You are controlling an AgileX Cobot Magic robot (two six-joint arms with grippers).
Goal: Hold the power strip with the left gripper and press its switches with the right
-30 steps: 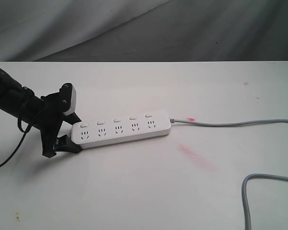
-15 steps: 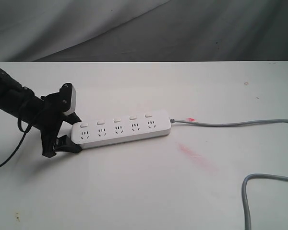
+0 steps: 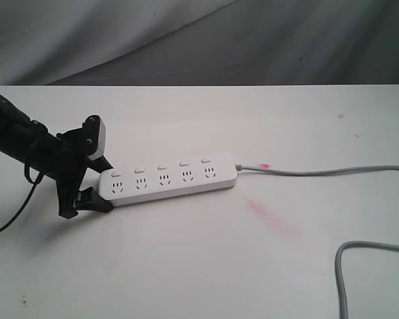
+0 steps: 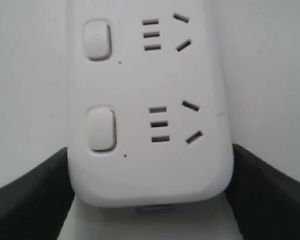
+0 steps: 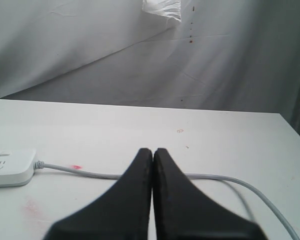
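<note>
The white power strip [image 3: 166,178] lies flat on the table, sockets up, with its switches [image 3: 158,167] in a row along the far edge. My left gripper [image 3: 101,183] is shut on the strip's left end. In the left wrist view both black jaws press the sides of the power strip [image 4: 150,125], and two switches [image 4: 101,129] show. My right gripper [image 5: 153,151] is shut with nothing between its fingers. It hovers off to the right of the strip's cord end [image 5: 10,167] and is out of the exterior view.
The grey cord [image 3: 319,171] runs right from the strip and off the frame; another stretch [image 3: 346,266] loops back at the front right. A red smear [image 3: 272,216] and a small red fleck [image 3: 265,165] mark the table. A grey cloth backdrop [image 3: 199,40] hangs behind.
</note>
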